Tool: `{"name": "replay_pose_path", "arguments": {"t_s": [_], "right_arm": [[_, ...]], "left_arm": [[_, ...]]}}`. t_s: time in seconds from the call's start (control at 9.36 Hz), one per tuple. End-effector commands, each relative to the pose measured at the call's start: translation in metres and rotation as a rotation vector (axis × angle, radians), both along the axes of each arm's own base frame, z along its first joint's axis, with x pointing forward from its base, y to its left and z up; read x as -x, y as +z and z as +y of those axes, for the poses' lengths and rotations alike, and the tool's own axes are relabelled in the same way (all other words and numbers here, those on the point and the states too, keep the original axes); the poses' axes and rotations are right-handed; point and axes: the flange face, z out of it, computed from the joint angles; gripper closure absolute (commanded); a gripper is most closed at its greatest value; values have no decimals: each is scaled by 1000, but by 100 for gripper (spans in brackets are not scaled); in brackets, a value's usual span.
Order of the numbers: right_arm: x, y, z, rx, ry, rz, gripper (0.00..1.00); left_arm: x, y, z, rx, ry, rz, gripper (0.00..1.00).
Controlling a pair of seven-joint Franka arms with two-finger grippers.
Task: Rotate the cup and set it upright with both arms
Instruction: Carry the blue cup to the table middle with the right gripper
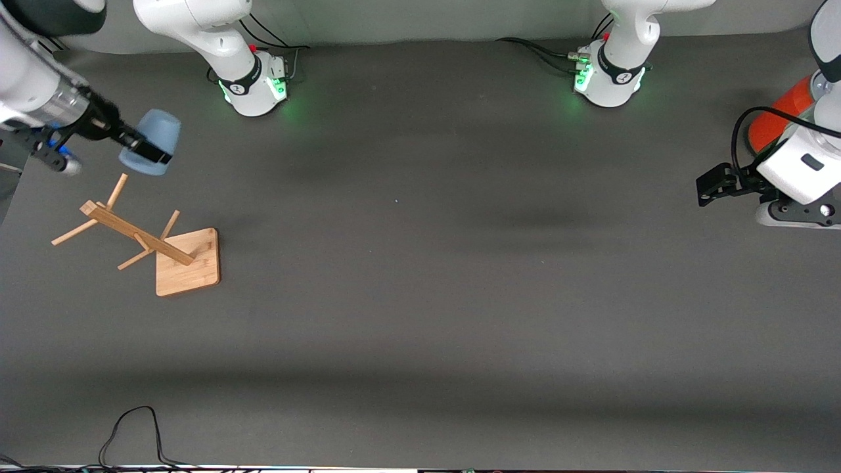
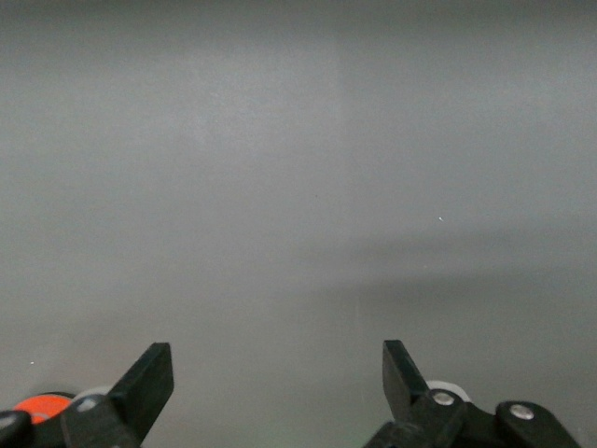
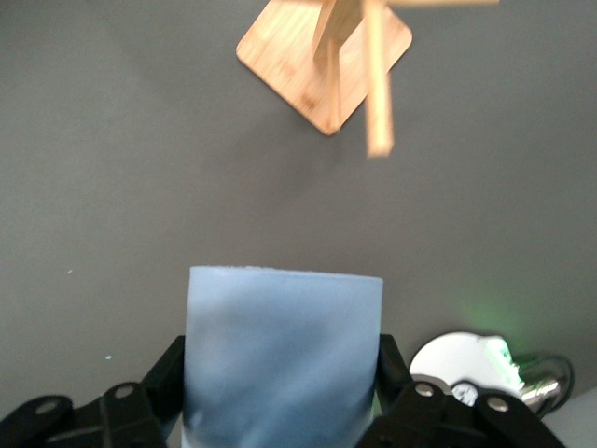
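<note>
The pale blue cup (image 1: 152, 142) hangs tilted in the air, gripped across its sides by my right gripper (image 1: 148, 152). It is over the table at the right arm's end, off to one side of a wooden rack. In the right wrist view the cup (image 3: 280, 355) fills the space between the black fingers (image 3: 166, 371), which are shut on it. My left gripper (image 1: 713, 184) waits at the left arm's end of the table, open and empty. Its fingertips (image 2: 149, 373) stand wide apart over bare table.
A wooden peg rack (image 1: 135, 230) stands on a square base (image 1: 187, 263) off to one side of the cup; it also shows in the right wrist view (image 3: 322, 56). A red-orange can (image 1: 782, 112) stands by the left arm's wrist. A black cable (image 1: 131, 427) lies at the table's near edge.
</note>
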Motion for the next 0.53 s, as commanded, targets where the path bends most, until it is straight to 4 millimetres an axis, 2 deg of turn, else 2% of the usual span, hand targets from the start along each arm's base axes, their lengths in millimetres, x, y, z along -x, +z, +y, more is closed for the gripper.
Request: {"name": "replay_pose_path", "arguments": {"t_s": [0.0, 0.21, 0.43], "right_arm": [[14, 8, 75, 25, -91, 2, 51], [2, 1, 186, 75, -202, -26, 51], [-31, -18, 299, 99, -392, -1, 51]], "left_arm": [[2, 5, 0, 11, -8, 13, 0], [0, 5, -1, 13, -8, 5, 0], [0, 3, -2, 14, -9, 8, 0]]}}
